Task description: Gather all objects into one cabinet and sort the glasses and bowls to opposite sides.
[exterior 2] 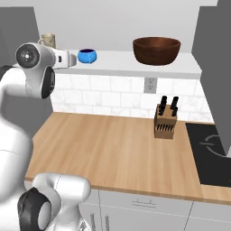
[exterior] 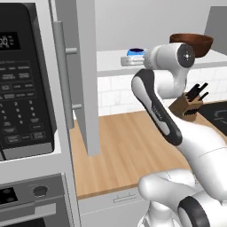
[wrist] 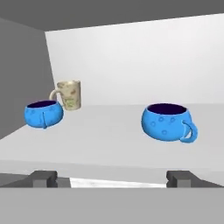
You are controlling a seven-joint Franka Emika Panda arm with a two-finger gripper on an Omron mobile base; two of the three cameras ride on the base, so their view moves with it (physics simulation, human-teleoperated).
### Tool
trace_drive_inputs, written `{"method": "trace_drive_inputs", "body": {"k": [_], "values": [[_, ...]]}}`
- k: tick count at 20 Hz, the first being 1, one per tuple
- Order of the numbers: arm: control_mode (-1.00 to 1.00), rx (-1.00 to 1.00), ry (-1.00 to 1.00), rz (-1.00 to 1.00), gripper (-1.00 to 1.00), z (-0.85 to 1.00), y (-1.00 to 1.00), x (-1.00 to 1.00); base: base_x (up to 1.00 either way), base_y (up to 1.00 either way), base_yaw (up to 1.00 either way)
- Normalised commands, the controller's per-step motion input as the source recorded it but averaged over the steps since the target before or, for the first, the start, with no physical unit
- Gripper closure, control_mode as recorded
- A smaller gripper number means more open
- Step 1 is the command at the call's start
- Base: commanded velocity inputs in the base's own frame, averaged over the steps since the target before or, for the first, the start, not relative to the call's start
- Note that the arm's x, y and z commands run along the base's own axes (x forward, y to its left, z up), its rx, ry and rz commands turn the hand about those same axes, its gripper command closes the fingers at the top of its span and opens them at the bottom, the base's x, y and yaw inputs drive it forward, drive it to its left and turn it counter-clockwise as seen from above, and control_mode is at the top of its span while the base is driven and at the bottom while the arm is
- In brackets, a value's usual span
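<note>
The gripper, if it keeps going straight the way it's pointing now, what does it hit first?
Probably nothing at first: the open gripper points into the gap between the two blue cups, left and right. Beyond that lies the cabinet's pale back wall. Depth is hard to judge.

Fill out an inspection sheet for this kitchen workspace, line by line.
Surface: white cabinet shelf floor, above a bare wooden countertop.
Job's things: cream-beige mottled mug and two bright blue cups, one on the left, one on the right, upright on the shelf; large dark brown bowl apart at the other end.
Clutter: wooden knife block on the countertop.
Grippers: gripper at the shelf edge, fingers wide apart, holding nothing.
Cables: nothing seen.
Surroundings: open grey cabinet door, black microwave, white tiled backsplash, black cooktop.
</note>
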Motion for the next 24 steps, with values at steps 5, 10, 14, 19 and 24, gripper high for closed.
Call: {"method": "trace_drive_inputs", "body": {"k": [5,10,14,19,24], "values": [[-1.0,0.0,0.0,-0.04,-1.0,0.08,-0.6,-0.29,0.0,0.0,0.0],[-1.0,0.0,0.0,-0.01,-1.0,0.01,-0.54,0.0,0.0,0.0,0.0],[-1.0,0.0,0.0,0.0,-1.0,0.0,-0.5,0.0,0.0,0.0,0.0],[-1.0,0.0,0.0,0.0,-1.0,0.0,-0.32,0.0,0.0,0.0,0.0],[-1.0,0.0,0.0,0.0,-1.0,0.0,-0.02,0.04,0.0,0.0,0.0]]}}
